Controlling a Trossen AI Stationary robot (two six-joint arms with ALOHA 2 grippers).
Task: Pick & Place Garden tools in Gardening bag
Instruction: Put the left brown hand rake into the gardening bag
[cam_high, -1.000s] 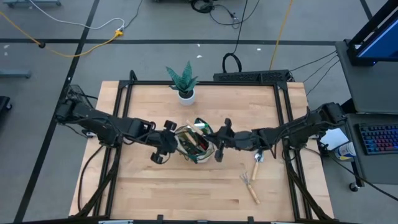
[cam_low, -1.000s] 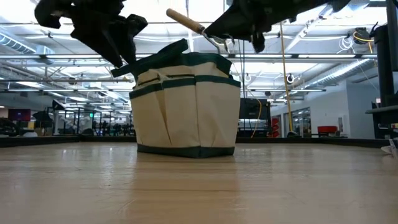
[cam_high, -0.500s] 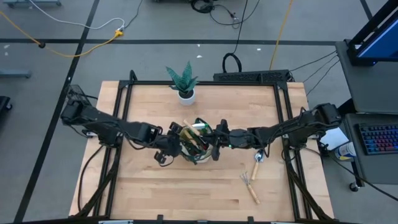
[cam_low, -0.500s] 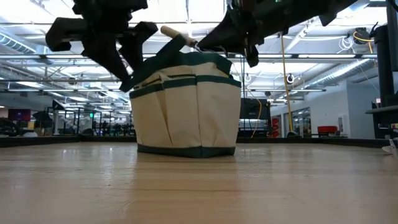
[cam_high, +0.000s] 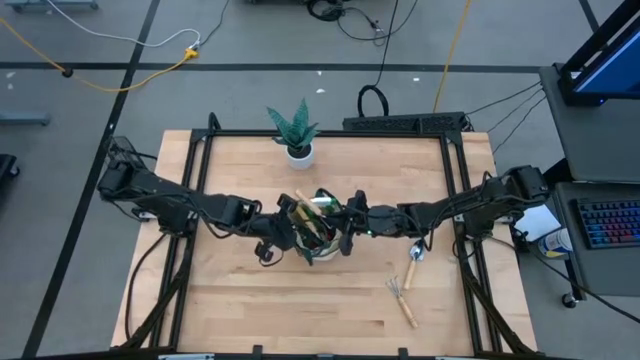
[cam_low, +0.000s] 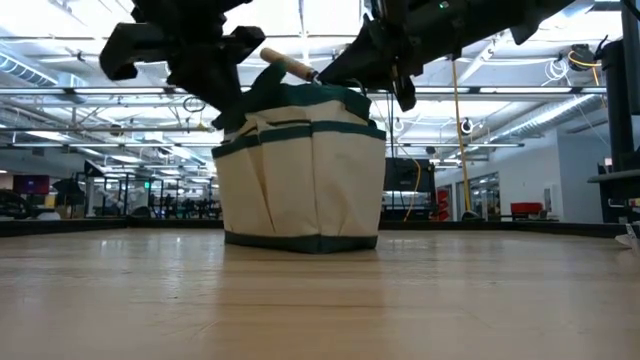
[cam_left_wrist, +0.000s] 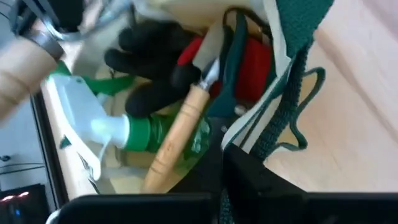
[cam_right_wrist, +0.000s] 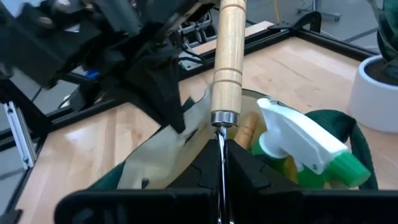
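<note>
The beige gardening bag (cam_high: 315, 232) with green trim stands upright mid-table, holding a green spray bottle (cam_left_wrist: 134, 134), a red-and-black glove (cam_left_wrist: 186, 59) and wooden-handled tools. A hand rake (cam_high: 402, 297) and trowel (cam_high: 413, 262) lie nearer the right edge.

Beige cloth bag (cam_low: 300, 175), smooth wooden tool handle (cam_right_wrist: 229, 59), wood-plank table (cam_high: 330, 300).

At frame centre the gardening bag (cam_high: 318, 232) stands on the worktop (cam_high: 240, 300), flanked by the left pincer (cam_high: 283, 235) and right pincer (cam_high: 343, 228). Two wooden-handled tools (cam_high: 408, 283) lie lower right; a potted plant (cam_high: 295, 130) sits upper centre.
</note>
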